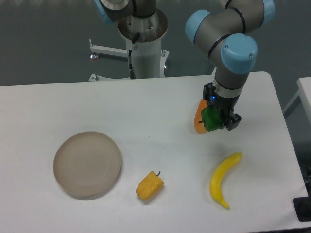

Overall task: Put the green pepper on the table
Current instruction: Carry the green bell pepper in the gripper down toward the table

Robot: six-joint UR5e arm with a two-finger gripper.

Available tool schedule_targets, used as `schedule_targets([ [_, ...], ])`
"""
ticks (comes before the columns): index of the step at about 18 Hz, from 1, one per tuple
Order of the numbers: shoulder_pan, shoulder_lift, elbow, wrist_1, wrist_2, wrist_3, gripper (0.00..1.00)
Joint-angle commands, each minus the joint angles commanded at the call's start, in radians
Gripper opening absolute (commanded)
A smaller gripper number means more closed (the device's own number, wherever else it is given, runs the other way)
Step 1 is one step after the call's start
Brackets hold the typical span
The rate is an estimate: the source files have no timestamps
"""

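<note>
The green pepper point(211, 119) is small, glossy and dark green, and sits between the fingers of my gripper point(216, 120) at the right side of the white table point(146, 111). The gripper is shut on it and points down. The pepper is, in the picture, right next to an orange wedge-shaped piece point(198, 119) on its left; I cannot tell whether it touches the table.
A round beige plate point(87, 164) lies at the front left. A yellow-orange pepper point(149, 186) lies at the front middle. A banana point(223, 179) lies at the front right, below the gripper. The robot base point(143, 43) stands behind the table.
</note>
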Motion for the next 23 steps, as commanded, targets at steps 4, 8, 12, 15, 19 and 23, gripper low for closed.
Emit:
schedule_targets([
  [4,0.002,0.002,-0.002,-0.002,-0.002,0.000,0.27],
  [8,-0.118,-0.063,-0.009,0.058,-0.028,-0.173,0.27],
  [12,-0.118,-0.063,-0.012,0.058,-0.028,-0.176,0.28],
  [15,-0.127,-0.069,-0.026,0.058,-0.029,-0.179,0.28],
  [19,-0.155,-0.089,-0.031,0.058,-0.029,-0.235,0.30],
  [23,-0.186,-0.120,-0.032,0.061,-0.025,-0.265,0.36],
])
